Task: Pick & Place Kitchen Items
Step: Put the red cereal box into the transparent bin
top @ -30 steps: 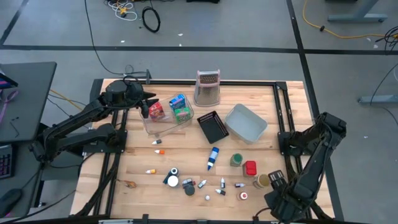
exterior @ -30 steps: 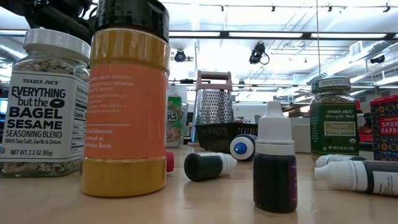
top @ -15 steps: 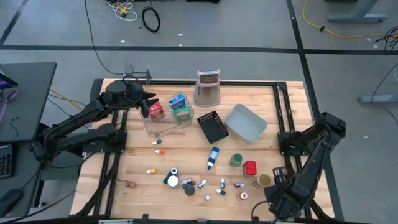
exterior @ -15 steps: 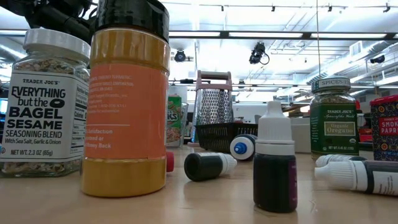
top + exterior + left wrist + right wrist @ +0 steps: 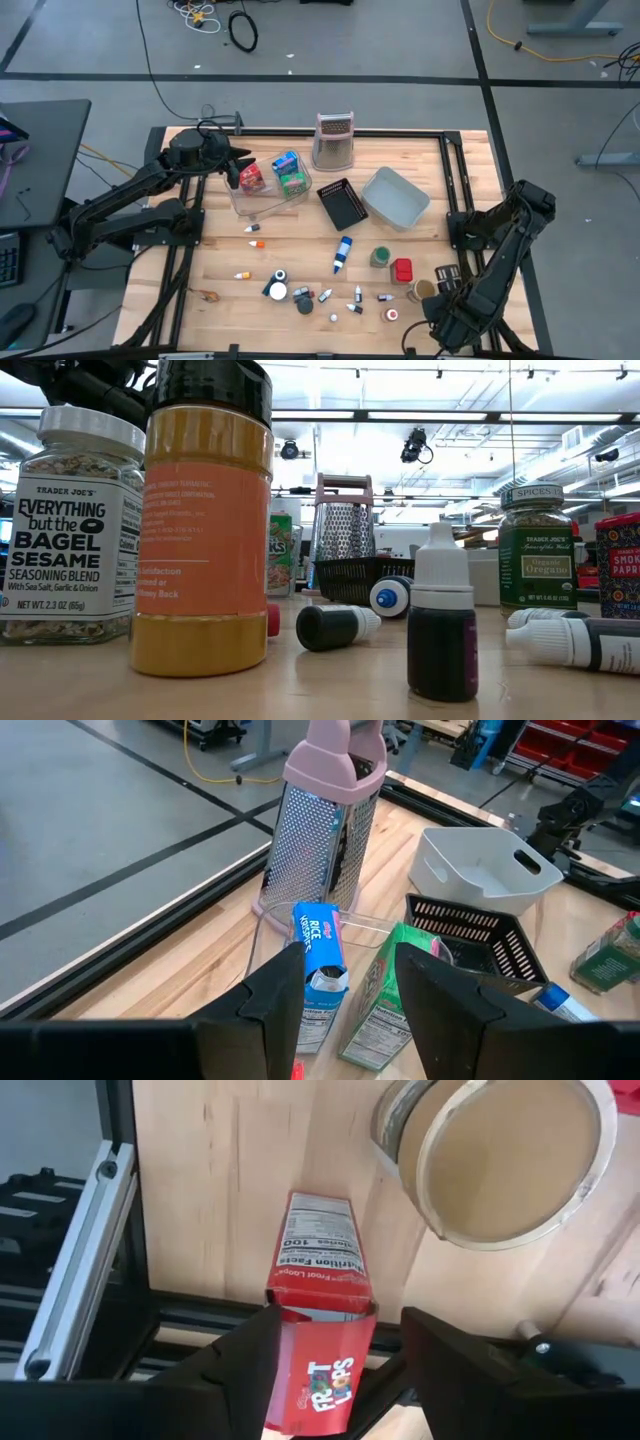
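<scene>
My right gripper [image 5: 337, 1320] points down over the table's near right corner [image 5: 447, 278]. Its fingers stand apart on either side of the top end of a red Froot Loops box [image 5: 320, 1370]. The box is upright under the gripper, beside a tan can [image 5: 500, 1155]; whether its lower end rests on the wood, I cannot tell. My left gripper [image 5: 350, 960] hangs open at the left end of the clear tray [image 5: 270, 203], holding nothing. A red packet [image 5: 251, 178], a blue packet [image 5: 320, 935] and a green packet [image 5: 395, 990] stand in the tray. My right gripper comes at the box's top end from above, a finger on each narrow side. One finger [image 5: 250, 1360] lies right at the box's side edge [image 5: 272, 1320]; whether it touches, I cannot tell. The black frame shows between the other finger and the box.
A metal grater [image 5: 334, 140] stands at the far edge, with a black mesh basket [image 5: 342, 202] and a grey bin [image 5: 395, 197] right of the tray. A blue-white bottle [image 5: 343, 253], a green can [image 5: 380, 257], a red can [image 5: 402, 269] and several vials [image 5: 300, 295] lie toward the near edge.
My right gripper has turned a little about its own axis while staying over the near right corner. The left arm and the packets in the tray have kept still.
</scene>
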